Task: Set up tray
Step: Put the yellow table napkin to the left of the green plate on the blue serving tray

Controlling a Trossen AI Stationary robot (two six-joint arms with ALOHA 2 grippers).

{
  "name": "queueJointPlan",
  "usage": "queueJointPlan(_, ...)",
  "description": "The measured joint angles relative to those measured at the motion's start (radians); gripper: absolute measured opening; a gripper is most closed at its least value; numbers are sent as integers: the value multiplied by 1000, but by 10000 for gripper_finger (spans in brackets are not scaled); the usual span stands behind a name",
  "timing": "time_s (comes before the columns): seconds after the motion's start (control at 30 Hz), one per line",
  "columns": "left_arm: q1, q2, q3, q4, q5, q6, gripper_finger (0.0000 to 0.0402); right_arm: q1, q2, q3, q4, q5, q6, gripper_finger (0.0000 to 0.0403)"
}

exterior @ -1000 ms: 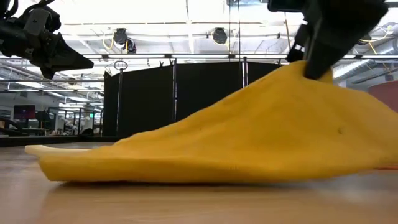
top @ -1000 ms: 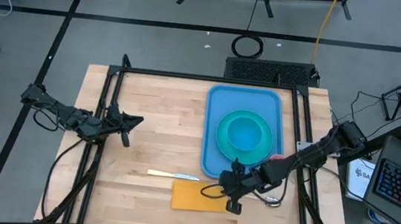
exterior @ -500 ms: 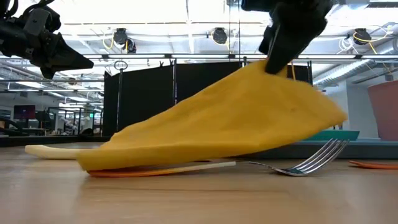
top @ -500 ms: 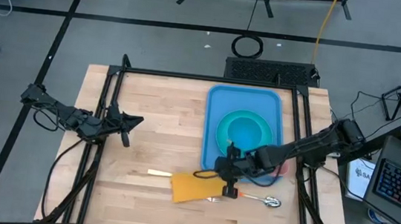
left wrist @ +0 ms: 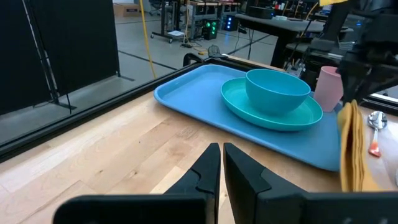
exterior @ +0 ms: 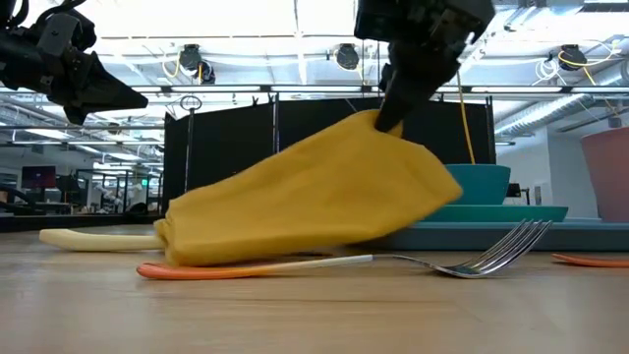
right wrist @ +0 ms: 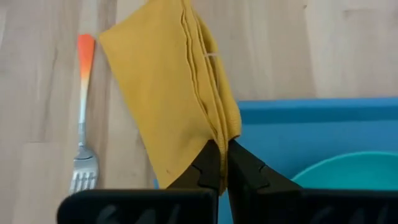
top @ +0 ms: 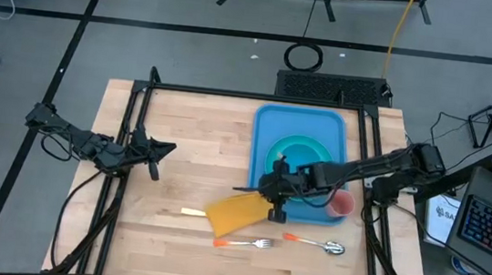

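Note:
The blue tray [top: 270,131] lies on the table's right half with a turquoise plate [top: 318,150] and bowl [left wrist: 277,90] on it. My right gripper [top: 273,198] hovers at the tray's near left corner, shut on the yellow-orange napkin [top: 233,212]. In the low view the napkin [exterior: 305,206] slopes down from the gripper [exterior: 391,110]. The right wrist view shows the folded napkin [right wrist: 168,93] beside the tray [right wrist: 323,121]. My left gripper [top: 168,148] is shut and waits above the table's left half, also seen in its own view [left wrist: 222,163]. My right gripper pinches the napkin between its two fingers at a folded edge near one corner [right wrist: 227,127], where several layers show. The fingers come from above, slanting in from the table's right. The napkin hangs slack below them, and its lower end [exterior: 192,246] rests on the table.
A fork with an orange handle [top: 244,244] and a spoon [top: 315,244] lie near the table's near edge. A cream knife [top: 191,211] lies beside the napkin's lower end. A pink cup [top: 341,204] stands at the tray's near right corner. The far part of the table's left half is bare wood.
My right gripper has moved toward the table's far edge and a little left, rising toward the tray's near left corner. The napkin went with it, its held end lifted and its lower end dragged along the table, which uncovered the fork.

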Motion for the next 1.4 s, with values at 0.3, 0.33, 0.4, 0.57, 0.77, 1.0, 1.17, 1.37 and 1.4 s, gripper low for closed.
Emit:
queueJointPlan(0.3,0,0,0,0,0,0,24,-83,0,0,23,4,-88,0)
queueJointPlan(0.33,0,0,0,0,0,0,24,-93,0,0,27,4,-97,0)
queueJointPlan(0.4,0,0,0,0,0,0,24,-115,0,0,32,4,-116,0)
queueJointPlan(0.57,0,0,0,0,0,0,24,-172,0,0,57,1,-171,0)
queueJointPlan(0.77,0,0,0,0,0,0,24,-247,0,0,90,-20,-233,0)
queueJointPlan(1.0,0,0,0,0,0,0,24,-336,0,8,97,-49,-296,0)
queueJointPlan(1.17,0,0,0,0,0,0,24,-399,0,47,96,-57,-339,0)
queueJointPlan(1.37,0,0,0,0,0,0,24,-484,0,102,47,-90,-372,0)
queueJointPlan(1.4,0,0,0,0,0,0,24,-501,0,107,33,-97,-374,0)
